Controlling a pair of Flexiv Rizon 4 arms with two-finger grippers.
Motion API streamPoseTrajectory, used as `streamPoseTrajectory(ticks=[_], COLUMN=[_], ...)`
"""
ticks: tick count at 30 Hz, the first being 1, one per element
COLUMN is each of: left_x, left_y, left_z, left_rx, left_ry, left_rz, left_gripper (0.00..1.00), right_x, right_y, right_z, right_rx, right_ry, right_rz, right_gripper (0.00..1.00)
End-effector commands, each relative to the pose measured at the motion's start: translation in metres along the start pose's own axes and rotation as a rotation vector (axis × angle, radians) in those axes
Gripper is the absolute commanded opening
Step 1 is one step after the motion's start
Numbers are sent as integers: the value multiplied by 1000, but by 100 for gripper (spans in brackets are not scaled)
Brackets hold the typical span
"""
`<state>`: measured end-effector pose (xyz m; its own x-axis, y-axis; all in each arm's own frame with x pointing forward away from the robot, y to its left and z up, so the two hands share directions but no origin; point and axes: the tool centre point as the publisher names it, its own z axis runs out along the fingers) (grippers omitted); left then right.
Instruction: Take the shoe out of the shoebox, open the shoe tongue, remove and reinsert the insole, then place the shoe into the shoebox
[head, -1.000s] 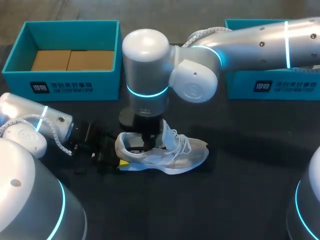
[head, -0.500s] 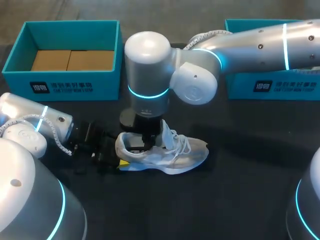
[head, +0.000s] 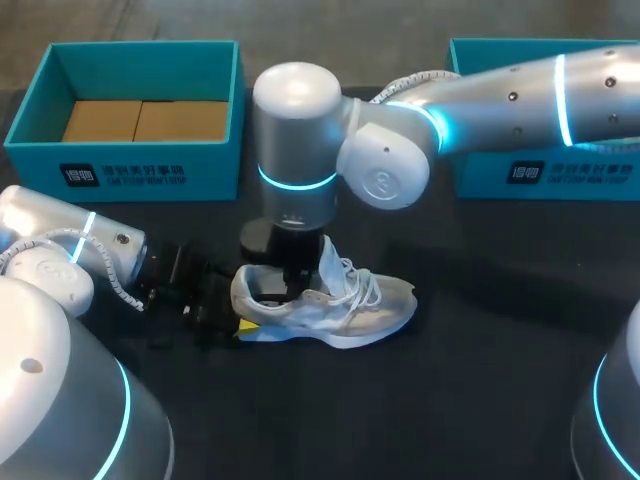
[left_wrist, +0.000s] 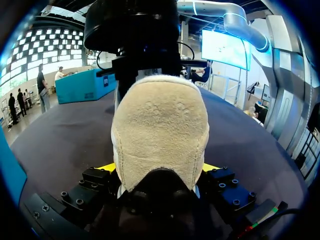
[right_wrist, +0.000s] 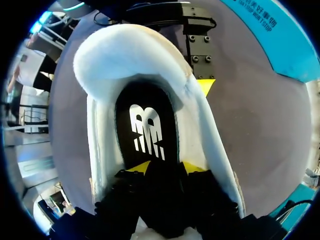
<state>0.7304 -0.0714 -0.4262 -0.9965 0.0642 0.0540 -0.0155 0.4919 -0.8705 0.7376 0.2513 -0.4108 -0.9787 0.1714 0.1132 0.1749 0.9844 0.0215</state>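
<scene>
The right arm (head: 500, 95) has come down slightly; the one shoe (head: 340, 305) stayed on the table (head: 480, 390), before the two boxes (head: 130, 165) (head: 540, 170). The left gripper (left_wrist: 159, 167) pinches its heel (left_wrist: 160, 125). The right gripper (right_wrist: 162, 169) is inside the shoe; its grip I cannot tell.

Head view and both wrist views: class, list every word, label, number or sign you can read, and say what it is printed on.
Front label of the left teal shoebox: white print, too small and blurred to quote.
Front label of the right teal box: the same kind of print, also unreadable.
On the insole inside the shoe: a white logo mark, no legible word.
No numbers can be read.
</scene>
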Motion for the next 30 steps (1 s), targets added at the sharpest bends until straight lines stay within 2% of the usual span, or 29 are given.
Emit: streamPoseTrajectory(ticks=[1, 5, 6, 7, 17, 23, 30], left_x=[-1, -1, -1, -1, -1, -1, -1], left_y=[1, 1, 1, 1, 1, 1, 1], left_z=[2, 2, 2, 2, 2, 2, 2], left_rx=[-2, -2, -2, -2, -2, -2, -2], left_ry=[0, 0, 0, 0, 0, 0, 0], left_rz=[1, 1, 1, 1, 1, 1, 1], left_gripper=[0, 0, 0, 0, 0, 0, 0], right_x=[-4, -2, -2, -2, 1, 4, 12], right_y=[-3, -5, -6, -7, -11, -17, -18], right_z=[32, 36, 37, 38, 40, 29, 19], right_rx=[-7, -10, -12, -11, 7, -14, 10], right_ry=[28, 47, 54, 58, 99, 119, 166], right_rz=[3, 15, 21, 23, 27, 18, -42], right_gripper=[19, 7, 1, 0, 0, 0, 0])
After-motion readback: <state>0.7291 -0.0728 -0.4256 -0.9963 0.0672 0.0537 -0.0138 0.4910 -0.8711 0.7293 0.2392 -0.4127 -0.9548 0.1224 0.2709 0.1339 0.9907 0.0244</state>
